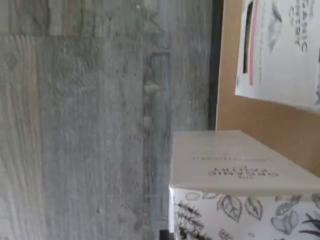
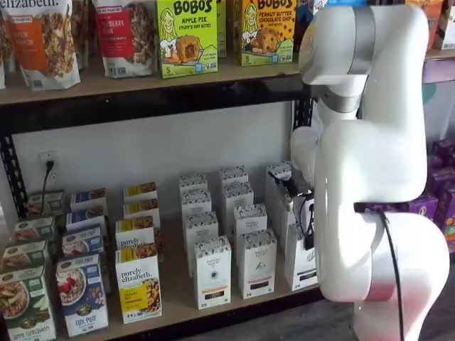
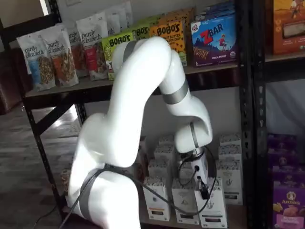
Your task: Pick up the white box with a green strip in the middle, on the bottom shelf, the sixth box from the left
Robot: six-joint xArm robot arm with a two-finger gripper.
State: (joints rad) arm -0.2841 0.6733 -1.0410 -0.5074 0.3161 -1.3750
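Note:
The bottom shelf (image 2: 174,288) holds rows of boxes. At its right end stand white leaf-print boxes. The front one in the rightmost row (image 2: 298,264) is half hidden by my arm, and I cannot make out a green strip on it. It also shows in a shelf view (image 3: 213,210). My gripper (image 3: 199,180) hangs just above and in front of this box. Its fingers are visible among black cables in both shelf views. The wrist view shows a white leaf-print box (image 1: 240,165) seen from above, on the plywood board (image 1: 250,117).
Two more rows of white boxes (image 2: 213,270) stand to the left, then yellow and blue boxes (image 2: 138,291). The upper board carries Bobo's boxes (image 2: 186,35) and granola bags. Purple boxes (image 3: 286,200) sit right of the black upright (image 3: 252,119). Grey floor (image 1: 90,140) lies in front.

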